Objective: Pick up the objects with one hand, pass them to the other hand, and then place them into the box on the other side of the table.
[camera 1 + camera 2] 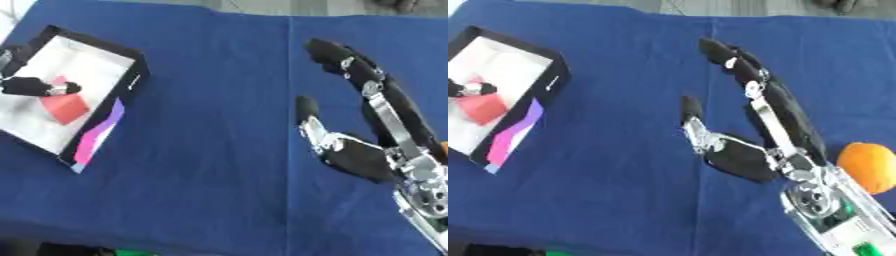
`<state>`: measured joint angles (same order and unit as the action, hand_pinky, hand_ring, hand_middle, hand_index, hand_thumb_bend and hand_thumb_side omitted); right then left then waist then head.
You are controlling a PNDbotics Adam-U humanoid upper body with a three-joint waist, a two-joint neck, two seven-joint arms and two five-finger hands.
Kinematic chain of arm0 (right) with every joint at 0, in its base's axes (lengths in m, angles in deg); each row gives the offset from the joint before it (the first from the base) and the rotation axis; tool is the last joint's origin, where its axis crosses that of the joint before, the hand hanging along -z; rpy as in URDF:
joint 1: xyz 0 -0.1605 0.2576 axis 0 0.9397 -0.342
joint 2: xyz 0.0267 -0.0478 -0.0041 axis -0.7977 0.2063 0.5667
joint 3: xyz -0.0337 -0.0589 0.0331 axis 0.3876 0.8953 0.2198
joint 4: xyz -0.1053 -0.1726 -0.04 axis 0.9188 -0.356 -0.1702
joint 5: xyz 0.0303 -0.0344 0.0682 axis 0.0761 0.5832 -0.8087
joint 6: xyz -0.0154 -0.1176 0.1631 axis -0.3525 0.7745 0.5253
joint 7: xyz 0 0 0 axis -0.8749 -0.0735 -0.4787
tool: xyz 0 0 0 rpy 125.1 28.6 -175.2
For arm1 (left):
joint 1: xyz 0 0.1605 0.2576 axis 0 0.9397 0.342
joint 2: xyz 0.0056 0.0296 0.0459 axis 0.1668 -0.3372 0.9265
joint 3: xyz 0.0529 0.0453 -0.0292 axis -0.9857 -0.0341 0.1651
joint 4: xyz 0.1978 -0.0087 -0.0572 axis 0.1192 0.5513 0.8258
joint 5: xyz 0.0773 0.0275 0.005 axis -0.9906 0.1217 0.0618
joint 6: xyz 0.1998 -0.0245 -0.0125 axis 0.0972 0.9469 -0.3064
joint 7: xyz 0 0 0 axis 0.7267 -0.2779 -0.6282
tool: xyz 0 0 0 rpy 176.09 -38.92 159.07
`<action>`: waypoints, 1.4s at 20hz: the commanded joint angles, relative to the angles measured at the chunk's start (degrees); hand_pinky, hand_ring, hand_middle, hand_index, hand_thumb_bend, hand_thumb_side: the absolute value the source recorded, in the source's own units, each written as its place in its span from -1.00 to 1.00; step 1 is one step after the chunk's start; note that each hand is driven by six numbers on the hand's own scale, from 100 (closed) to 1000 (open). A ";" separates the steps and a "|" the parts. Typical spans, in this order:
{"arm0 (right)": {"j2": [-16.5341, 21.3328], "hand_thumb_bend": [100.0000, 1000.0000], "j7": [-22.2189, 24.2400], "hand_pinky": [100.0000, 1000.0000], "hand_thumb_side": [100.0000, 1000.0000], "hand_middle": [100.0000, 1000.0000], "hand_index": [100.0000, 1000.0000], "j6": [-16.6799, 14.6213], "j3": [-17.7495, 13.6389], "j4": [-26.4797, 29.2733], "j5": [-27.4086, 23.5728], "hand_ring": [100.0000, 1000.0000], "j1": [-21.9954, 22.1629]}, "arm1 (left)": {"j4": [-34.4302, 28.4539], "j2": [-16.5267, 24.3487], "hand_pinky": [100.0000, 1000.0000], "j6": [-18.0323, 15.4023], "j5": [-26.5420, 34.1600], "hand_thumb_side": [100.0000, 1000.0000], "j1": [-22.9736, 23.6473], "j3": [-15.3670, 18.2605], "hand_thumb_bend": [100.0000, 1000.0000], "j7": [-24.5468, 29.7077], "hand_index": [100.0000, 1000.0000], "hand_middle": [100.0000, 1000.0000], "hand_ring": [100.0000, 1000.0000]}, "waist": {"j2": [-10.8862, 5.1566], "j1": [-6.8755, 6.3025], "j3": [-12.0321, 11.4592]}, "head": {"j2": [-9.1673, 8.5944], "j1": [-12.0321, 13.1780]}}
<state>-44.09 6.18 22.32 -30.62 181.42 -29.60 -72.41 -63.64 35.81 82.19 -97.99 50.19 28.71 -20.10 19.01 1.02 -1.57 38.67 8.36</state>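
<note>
Box (131, 75), black-rimmed with a white interior, sits at upper left on the blue cloth (210, 150). Left hand (35, 86) is open over a red object (66, 106) inside it. Right hand (754, 125) at centre right, fingers straight, empty. Orange (870, 166) at right edge.

one blue table cover (210, 150). one black-edged box (133, 80) with a white inside. one red object (66, 106) inside that box. one orange fruit (870, 166) at the right edge. two robot hands: the left hand (35, 87) and the right hand (367, 125).
</note>
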 commanded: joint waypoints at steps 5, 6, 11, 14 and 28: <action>3.36 -1.00 -0.50 0.77 -0.16 0.72 0.86 -0.94 -5.25 1.22 -1.17 0.77 -0.67 | -14.31 -0.59 0.55 3.68 10.56 0.55 1.68 6.75 -0.50 -13.80 0.63 0.23 0.34 | -1.60 0.00 -0.24 | 2.24 -9.68; 4.72 -1.00 1.20 0.77 -0.02 0.72 0.86 -0.45 -6.51 1.22 -1.24 0.76 -0.48 | -17.65 -1.25 0.55 2.99 13.78 0.76 2.55 7.39 -0.57 -17.40 0.67 0.28 0.35 | -1.78 0.11 -0.12 | 2.63 -10.72; 13.57 -1.00 15.72 0.78 0.20 0.74 0.89 1.50 -14.35 1.22 -7.37 0.78 2.02 | -31.51 -6.99 0.58 -3.35 26.35 1.00 8.04 9.64 -0.53 -30.73 0.82 0.44 0.45 | -2.32 0.62 0.99 | 3.53 -13.84; 20.24 -1.00 23.44 0.80 0.08 0.74 0.90 -0.45 -19.46 1.22 -10.17 0.80 5.11 | -36.43 -11.33 0.58 -6.97 32.41 0.84 10.92 10.25 -0.43 -34.53 0.83 0.45 0.44 | -2.44 0.77 1.42 | 3.70 -15.31; 35.35 -1.00 41.60 0.88 -0.39 0.76 0.86 -11.04 -30.55 1.22 -4.19 0.88 19.31 | -40.09 -17.00 0.57 -12.90 38.80 0.70 14.33 10.68 -0.44 -38.13 0.78 0.45 0.44 | -2.51 0.63 2.14 | 2.35 -18.45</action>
<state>-11.80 46.67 12.18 -59.60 181.75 -34.72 -52.89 -102.81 17.73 69.34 -58.93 64.82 38.54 -58.16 18.03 1.79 0.43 41.86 -9.76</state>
